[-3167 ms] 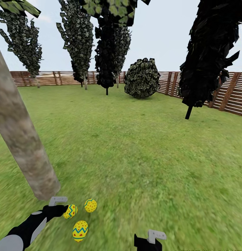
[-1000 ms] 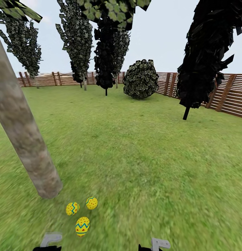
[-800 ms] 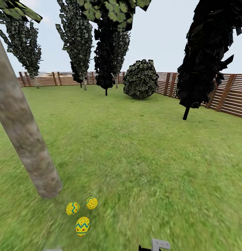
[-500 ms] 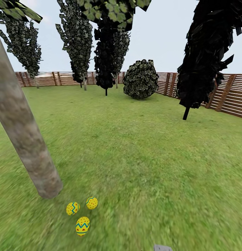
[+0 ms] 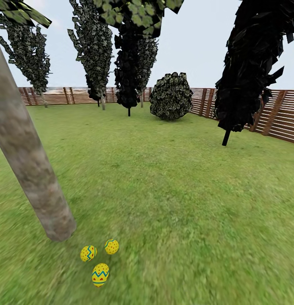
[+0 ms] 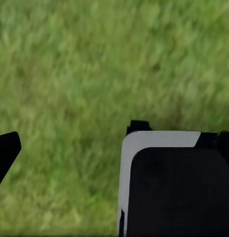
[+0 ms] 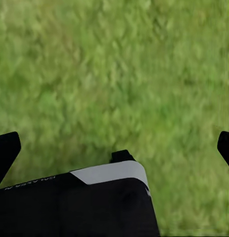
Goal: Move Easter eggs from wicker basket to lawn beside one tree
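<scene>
- Three Easter eggs (image 5: 99, 258) lie in a tight cluster on the lawn (image 5: 181, 203), just beside the foot of the tree (image 5: 30, 173). No basket holds them.
- Handling, judged: light, rigid, smooth and prone to roll; best taken across the middle.
- Left gripper (image 6: 69, 148): over bare grass, fingers spread, holding nothing.
- Right gripper (image 7: 116, 145): likewise spread wide and empty above grass.

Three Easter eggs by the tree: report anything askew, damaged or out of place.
Nothing stands out. The three Easter eggs lie whole and close together on the lawn, beside the foot of the tree. None looks cracked.
</scene>
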Motion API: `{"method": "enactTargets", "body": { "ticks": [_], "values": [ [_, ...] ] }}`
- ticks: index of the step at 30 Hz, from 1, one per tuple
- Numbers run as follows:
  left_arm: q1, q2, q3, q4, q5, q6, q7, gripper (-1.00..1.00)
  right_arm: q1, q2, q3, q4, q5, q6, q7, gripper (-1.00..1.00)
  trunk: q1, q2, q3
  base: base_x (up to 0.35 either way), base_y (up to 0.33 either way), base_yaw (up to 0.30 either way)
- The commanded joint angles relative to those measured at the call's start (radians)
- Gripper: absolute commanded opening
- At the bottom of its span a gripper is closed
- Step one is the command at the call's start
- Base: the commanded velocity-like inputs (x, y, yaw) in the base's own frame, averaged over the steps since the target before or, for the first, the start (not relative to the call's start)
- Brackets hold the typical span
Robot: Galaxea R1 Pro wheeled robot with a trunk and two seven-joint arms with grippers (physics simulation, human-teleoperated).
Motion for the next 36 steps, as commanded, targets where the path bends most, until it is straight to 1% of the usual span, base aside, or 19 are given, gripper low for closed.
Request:
{"method": "enactTargets", "body": {
  "ticks": [1,3,5,15,21,29,36],
  "values": [
    [0.004,0.000,-0.008,0.001,0.010,-0.004,-0.003,1.00,-0.001,0.000,0.008,0.021,-0.009,-0.010,-0.008,1.00,0.001,-0.002,-0.002,0.000,0.000,0.000],
    [0.014,0.000,-0.009,0.001,0.010,-0.005,-0.003,1.00,-0.001,0.000,0.007,0.075,-0.009,-0.027,-0.008,1.00,0.001,-0.002,-0.002,0.000,0.000,0.000],
    [0.027,0.000,-0.010,0.001,0.010,-0.006,-0.003,1.00,-0.001,-0.002,0.007,0.109,-0.010,-0.036,-0.008,1.00,0.001,-0.002,-0.002,0.000,0.000,0.000],
    [0.037,-0.007,-0.011,0.001,0.008,-0.006,-0.003,1.00,-0.001,-0.008,0.004,0.220,-0.011,-0.044,-0.008,1.00,0.001,-0.002,-0.002,0.000,0.000,0.000],
    [0.038,-0.010,-0.011,0.001,0.008,-0.005,-0.003,1.00,-0.001,-0.010,0.003,0.248,-0.011,-0.044,-0.008,1.00,0.001,-0.002,-0.002,0.000,0.000,0.000],
    [0.058,-0.012,-0.010,0.001,0.010,-0.005,-0.002,1.00,-0.001,-0.008,0.006,0.269,-0.010,-0.043,-0.008,1.00,0.001,-0.002,-0.002,0.000,0.000,0.000],
    [0.078,-0.013,-0.010,0.001,0.009,-0.005,0.000,1.00,0.000,-0.003,0.010,0.345,-0.004,-0.043,-0.007,1.00,0.001,-0.002,-0.002,0.000,0.000,0.000]
  ]
}}
